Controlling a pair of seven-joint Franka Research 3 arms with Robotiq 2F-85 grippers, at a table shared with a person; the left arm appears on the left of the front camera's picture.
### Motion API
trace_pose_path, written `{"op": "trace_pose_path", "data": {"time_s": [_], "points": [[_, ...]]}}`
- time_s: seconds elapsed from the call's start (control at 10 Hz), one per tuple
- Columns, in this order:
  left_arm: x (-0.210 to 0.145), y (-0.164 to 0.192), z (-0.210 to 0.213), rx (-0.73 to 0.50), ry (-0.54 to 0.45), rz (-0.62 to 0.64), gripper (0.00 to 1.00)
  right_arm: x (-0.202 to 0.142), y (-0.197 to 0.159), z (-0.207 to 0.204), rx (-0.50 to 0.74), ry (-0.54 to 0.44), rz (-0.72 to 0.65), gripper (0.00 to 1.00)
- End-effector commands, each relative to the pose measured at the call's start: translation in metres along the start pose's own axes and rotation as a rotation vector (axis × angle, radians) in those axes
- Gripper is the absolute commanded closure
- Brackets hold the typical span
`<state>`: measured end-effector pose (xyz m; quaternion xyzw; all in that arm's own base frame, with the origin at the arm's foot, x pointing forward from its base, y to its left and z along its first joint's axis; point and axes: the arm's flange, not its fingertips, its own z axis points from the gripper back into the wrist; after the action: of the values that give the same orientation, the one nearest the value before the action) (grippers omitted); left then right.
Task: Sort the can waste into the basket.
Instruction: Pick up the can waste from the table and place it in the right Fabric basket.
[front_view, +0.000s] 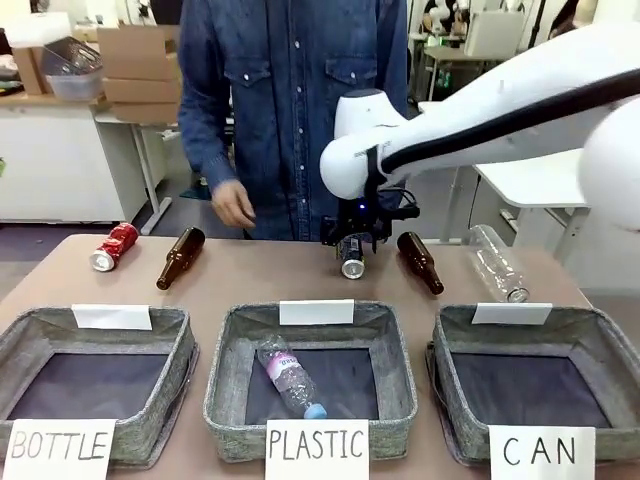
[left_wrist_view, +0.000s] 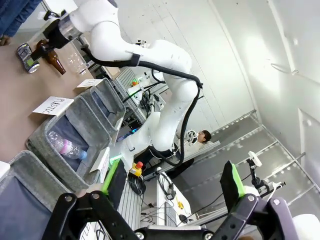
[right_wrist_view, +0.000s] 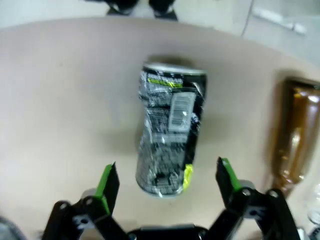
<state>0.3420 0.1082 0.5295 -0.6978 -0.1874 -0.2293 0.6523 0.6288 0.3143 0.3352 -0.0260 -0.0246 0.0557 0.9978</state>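
Three hand-lettered white paper signs stand on the fronts of grey woven-fabric rectangular bins, all on the robot's side of the right gripper (front_view: 352, 250): the "PLASTIC" sign (front_view: 316, 449) nearly straight back from it on the middle bin (front_view: 222, 372), the "BOTTLE" sign (front_view: 58, 450) to its left on the left bin (front_view: 20, 335), and the "CAN" sign (front_view: 541, 451) to its right on the right bin (front_view: 612, 345). Ahead of the left gripper (left_wrist_view: 172, 175), "PLASTIC" also reads on a white card (left_wrist_view: 52, 105) at a bin's rim. The print on the black metal can (right_wrist_view: 170, 135) between the right gripper's fingers is too blurred to read.
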Motion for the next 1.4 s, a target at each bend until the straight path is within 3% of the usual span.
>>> {"op": "trace_pose_path", "data": {"time_s": [0.0, 0.4, 0.5, 0.6, 0.7, 0.8, 0.9, 1.3], "points": [[-0.001, -0.002, 0.001, -0.008, 0.013, -0.021, 0.0, 0.024, 0.01, -0.007, -0.042, 0.059, -0.034, 0.0], [-0.001, -0.002, 0.001, -0.008, 0.013, -0.021, 0.0, 0.022, 0.009, -0.019, -0.009, 0.08, -0.037, 0.0], [-0.001, -0.002, 0.001, -0.008, 0.013, -0.021, 0.0, 0.022, 0.007, -0.02, -0.016, 0.08, -0.043, 0.6], [-0.001, -0.002, 0.001, -0.008, 0.013, -0.021, 0.0, 0.021, 0.006, -0.02, -0.01, 0.084, -0.044, 0.6], [-0.001, -0.002, 0.001, -0.008, 0.013, -0.021, 0.0, 0.02, 0.004, -0.02, -0.007, 0.091, -0.045, 1.0], [-0.001, -0.002, 0.001, -0.008, 0.013, -0.021, 0.0, 0.02, 0.001, -0.02, -0.002, 0.096, -0.047, 0.65], [-0.001, -0.002, 0.001, -0.008, 0.013, -0.021, 0.0, 0.02, -0.001, -0.02, 0.002, 0.097, -0.048, 1.0], [-0.001, -0.002, 0.001, -0.008, 0.013, -0.021, 0.0, 0.02, -0.007, -0.021, 0.012, 0.116, -0.041, 1.0]]}}
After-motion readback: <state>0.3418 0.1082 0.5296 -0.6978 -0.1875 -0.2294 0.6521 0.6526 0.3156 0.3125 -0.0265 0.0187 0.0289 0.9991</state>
